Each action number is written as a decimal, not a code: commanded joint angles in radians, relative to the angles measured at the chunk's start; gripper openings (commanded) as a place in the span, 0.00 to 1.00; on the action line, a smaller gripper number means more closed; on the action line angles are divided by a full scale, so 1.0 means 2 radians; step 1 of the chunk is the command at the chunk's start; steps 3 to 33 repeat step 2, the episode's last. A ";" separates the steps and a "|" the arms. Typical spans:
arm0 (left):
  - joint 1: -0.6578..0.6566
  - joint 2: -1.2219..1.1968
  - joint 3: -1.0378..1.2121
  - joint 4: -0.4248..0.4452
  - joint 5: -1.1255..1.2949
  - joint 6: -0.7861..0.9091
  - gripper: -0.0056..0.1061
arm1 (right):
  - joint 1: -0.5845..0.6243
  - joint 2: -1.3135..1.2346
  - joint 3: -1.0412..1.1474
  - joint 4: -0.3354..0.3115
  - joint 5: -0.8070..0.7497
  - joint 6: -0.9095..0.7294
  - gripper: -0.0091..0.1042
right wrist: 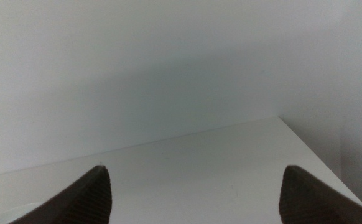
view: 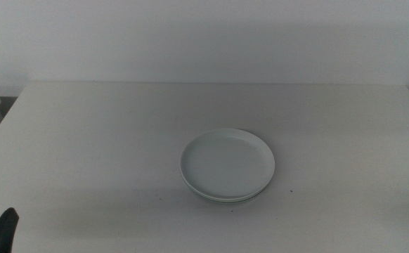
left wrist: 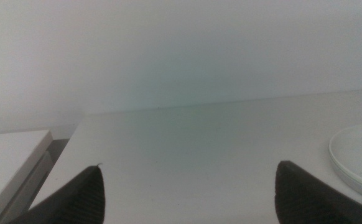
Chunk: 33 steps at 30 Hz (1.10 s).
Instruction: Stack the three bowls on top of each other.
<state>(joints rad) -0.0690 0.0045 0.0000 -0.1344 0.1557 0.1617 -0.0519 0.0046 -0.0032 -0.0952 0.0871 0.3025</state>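
We see the bowls (view: 227,165) nested in one stack mid-table (view: 85,140); left gripper (left wrist: 187,193) and right gripper (right wrist: 193,193) gape wide, holding nothing.

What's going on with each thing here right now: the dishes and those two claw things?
Bowls: stacked in one pile mid-table, white-looking one on top, lower rims peeking out beneath; how many is unclear.
Left gripper: open, empty, waiting near the table's near-left corner.
Right gripper: open, empty, out of the middle view.
Table: holds the pile.
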 commanded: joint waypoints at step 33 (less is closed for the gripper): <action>0.002 -0.002 0.000 0.002 -0.005 -0.003 0.89 | 0.001 -0.002 0.002 -0.004 -0.004 -0.002 0.74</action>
